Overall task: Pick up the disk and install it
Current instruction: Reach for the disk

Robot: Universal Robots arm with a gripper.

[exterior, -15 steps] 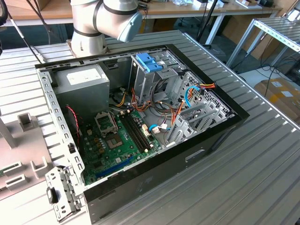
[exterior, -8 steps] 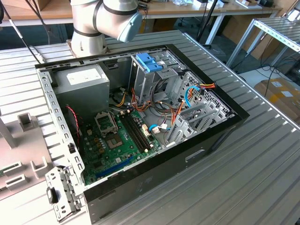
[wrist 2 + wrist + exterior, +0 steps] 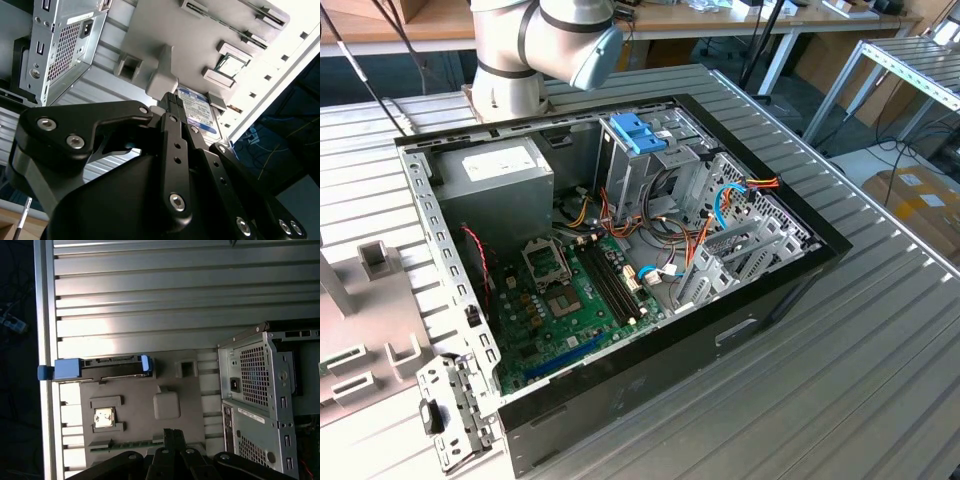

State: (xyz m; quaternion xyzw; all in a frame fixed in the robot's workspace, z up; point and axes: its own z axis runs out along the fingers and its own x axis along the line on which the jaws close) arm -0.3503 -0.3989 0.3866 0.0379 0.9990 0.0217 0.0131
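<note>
- A ribbed silver aluminium table (image 3: 840, 340) is carrying everything in the scene.
- An open black-and-grey metal computer case (image 3: 650, 370) is lying on its side in the middle of the table, its green board facing up.
- The grey robot arm (image 3: 520, 50) is rising from behind the case in the exterior view.
- A flat grey fixture plate (image 3: 135, 425) is lying on the table beside the case, near the table's edge.
- A grey boxy power supply with a white sticker (image 3: 505, 185) is sitting in a corner of the case, towards the exterior view's left.
- The black gripper (image 3: 173, 432) is hanging over the plate with its jaws drawn together, gripping nothing.
- The flat silver hard disk with blue side rails (image 3: 107, 369) is standing on edge in a slot of the plate, apart from the gripper; its white-and-blue label (image 3: 200, 107) is showing in the second wrist view.
- A bare blue plastic bracket (image 3: 638, 132) is sitting atop the drive cage.
- A small square silver chip (image 3: 104, 417) is resting in a recess of the plate.
</note>
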